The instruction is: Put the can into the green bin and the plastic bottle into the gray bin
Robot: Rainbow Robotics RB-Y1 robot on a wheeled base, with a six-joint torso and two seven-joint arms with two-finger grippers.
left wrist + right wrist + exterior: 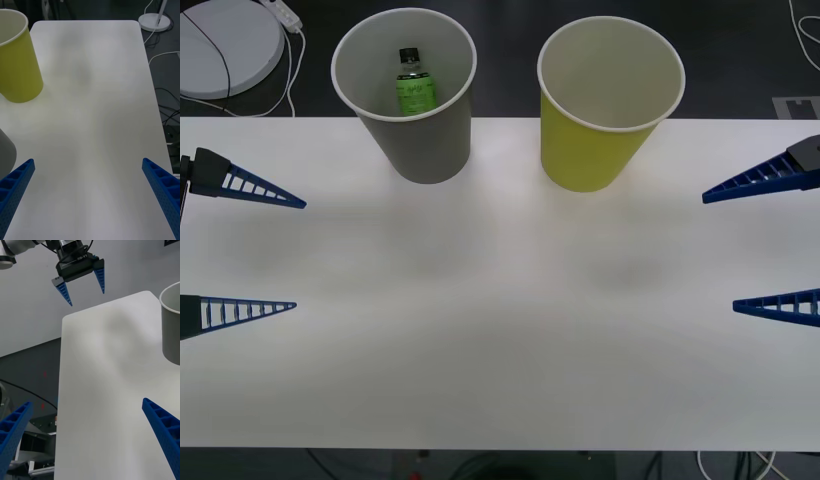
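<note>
Bottle work looks finished: the plastic bottle (413, 84) is seen upright inside the gray bin (425, 150) at 11 o'clock on the worktop (500, 330). The green bin (590, 150) (at 1 o'clock) shows a pale inside; the can's state cannot be judged. The left gripper (245, 245) and right gripper (765, 245) are held wide and empty at 9 and 3 o'clock.

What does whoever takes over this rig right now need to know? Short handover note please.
Left gripper: open, empty, parked at the table's left edge.
Right gripper: open, empty, moving at the table's right edge.
Plastic bottle: upright inside the gray bin, at the far left of the table. That half looks done.
Green bin: stands beside the gray bin, to its right; the visible part of its inside looks empty, bottom hidden.
Can: I cannot confirm it went in. Check the green bin before calling the job finished.
</note>
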